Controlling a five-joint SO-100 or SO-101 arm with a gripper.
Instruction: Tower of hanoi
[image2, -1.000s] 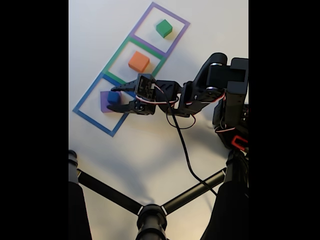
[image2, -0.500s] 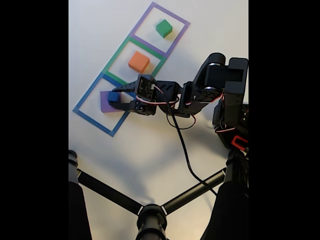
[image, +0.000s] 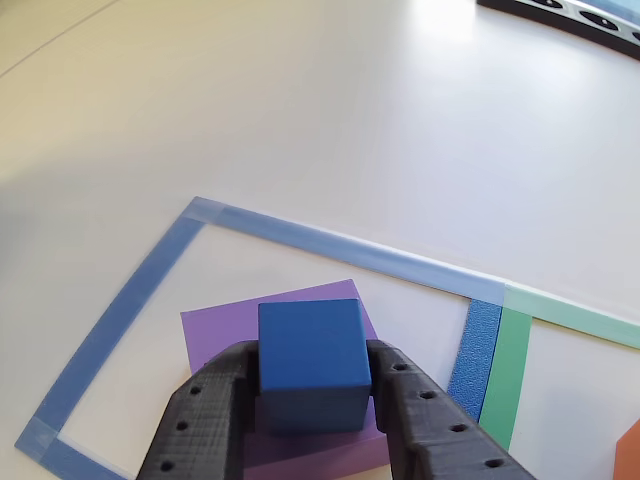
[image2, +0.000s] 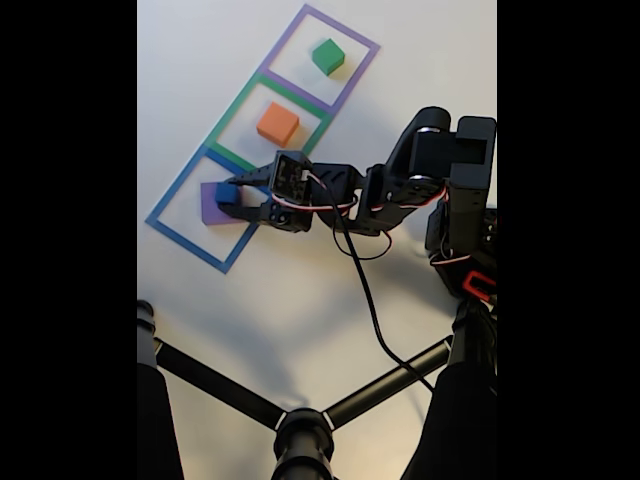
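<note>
In the other view, the gripper (image: 312, 400) has its dark jaws closed on the blue cube (image: 311, 357), one against each side, above the purple slab (image: 215, 335) inside the blue tape square (image: 135, 290); whether the cube touches the slab I cannot tell.

In the fixed view, the orange block (image2: 278, 124) sits alone in the green tape square (image2: 236, 103) and the green cube (image2: 327, 56) in the far purple tape square (image2: 355, 35), so most of the stacking appears left. The arm (image2: 400, 185) reaches left from its base at the right, stretched low over the table (image2: 300, 300).
</note>
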